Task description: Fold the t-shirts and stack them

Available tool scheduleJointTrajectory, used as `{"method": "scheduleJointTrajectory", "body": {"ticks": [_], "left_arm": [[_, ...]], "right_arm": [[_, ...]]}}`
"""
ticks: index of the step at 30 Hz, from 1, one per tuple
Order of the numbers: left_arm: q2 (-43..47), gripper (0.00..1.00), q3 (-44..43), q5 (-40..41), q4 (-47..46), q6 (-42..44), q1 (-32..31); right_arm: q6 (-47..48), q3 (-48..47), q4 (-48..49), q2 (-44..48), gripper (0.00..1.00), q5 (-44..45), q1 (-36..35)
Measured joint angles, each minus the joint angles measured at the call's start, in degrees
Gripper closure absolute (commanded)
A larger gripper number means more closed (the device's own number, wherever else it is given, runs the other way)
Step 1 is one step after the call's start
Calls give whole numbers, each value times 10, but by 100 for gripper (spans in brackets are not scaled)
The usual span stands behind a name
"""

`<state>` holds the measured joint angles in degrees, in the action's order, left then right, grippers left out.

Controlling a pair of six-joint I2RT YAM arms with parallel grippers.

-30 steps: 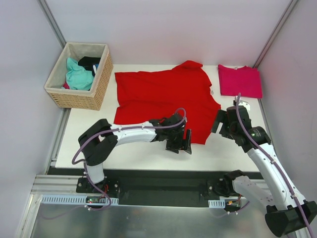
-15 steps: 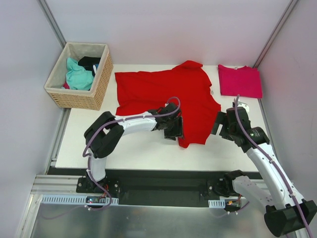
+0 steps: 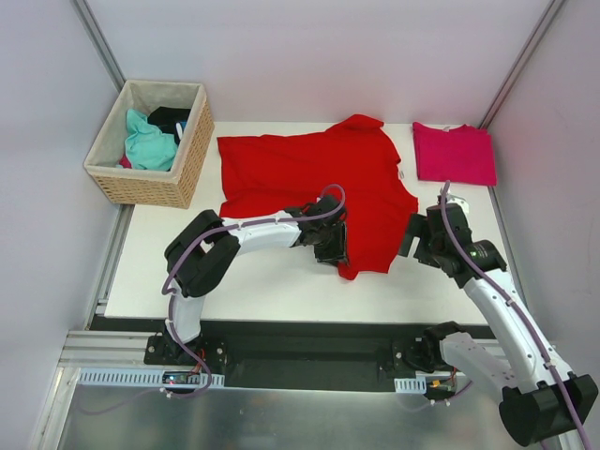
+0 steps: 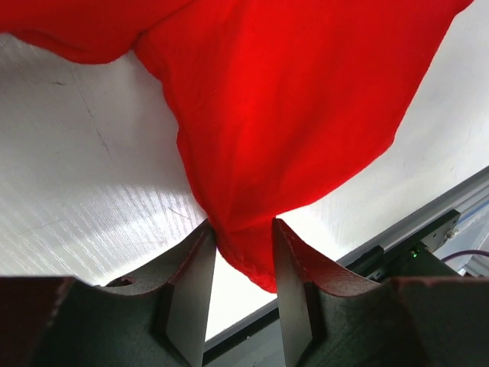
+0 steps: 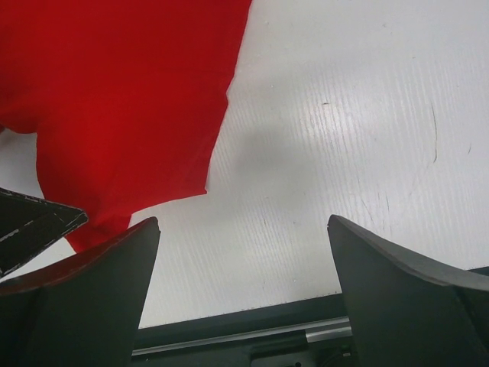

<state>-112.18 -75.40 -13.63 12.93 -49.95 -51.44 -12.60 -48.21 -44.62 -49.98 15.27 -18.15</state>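
At the near side of the white worktop [image 3: 234, 281], we see the left fingers [image 4: 189, 298] partly open around a narrow part of the red t-shirt [image 3: 300, 169]. They are closing on it at its near sleeve, and the coming hold looks meant for lifting that sleeve and carrying it over into a fold. The cloth gathers to a point between them.

Just beside the shirt's near right corner, the right fingers [image 5: 84, 290] stand wide apart over bare worktop and hold nothing — likely waiting to take a matching hold.

The shirt itself is bright red and lies mostly flat across the middle, with its collar at the right edge. Farther back on the right, a pink t-shirt [image 3: 455, 153] lies folded — probably the start of the stack. A wicker basket [image 3: 187, 155] of other clothes sits at the far left.
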Motion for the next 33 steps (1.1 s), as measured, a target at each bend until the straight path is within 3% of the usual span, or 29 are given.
{"method": "scheduleJointTrajectory", "body": {"ticks": [18, 33], "left_arm": [[59, 65, 30, -26, 3, -1, -23], [29, 67, 35, -26, 4, -2, -26]], "right_arm": [[0, 22, 18, -16, 4, -21, 2], [-2, 22, 19, -12, 4, -23, 2]]}}
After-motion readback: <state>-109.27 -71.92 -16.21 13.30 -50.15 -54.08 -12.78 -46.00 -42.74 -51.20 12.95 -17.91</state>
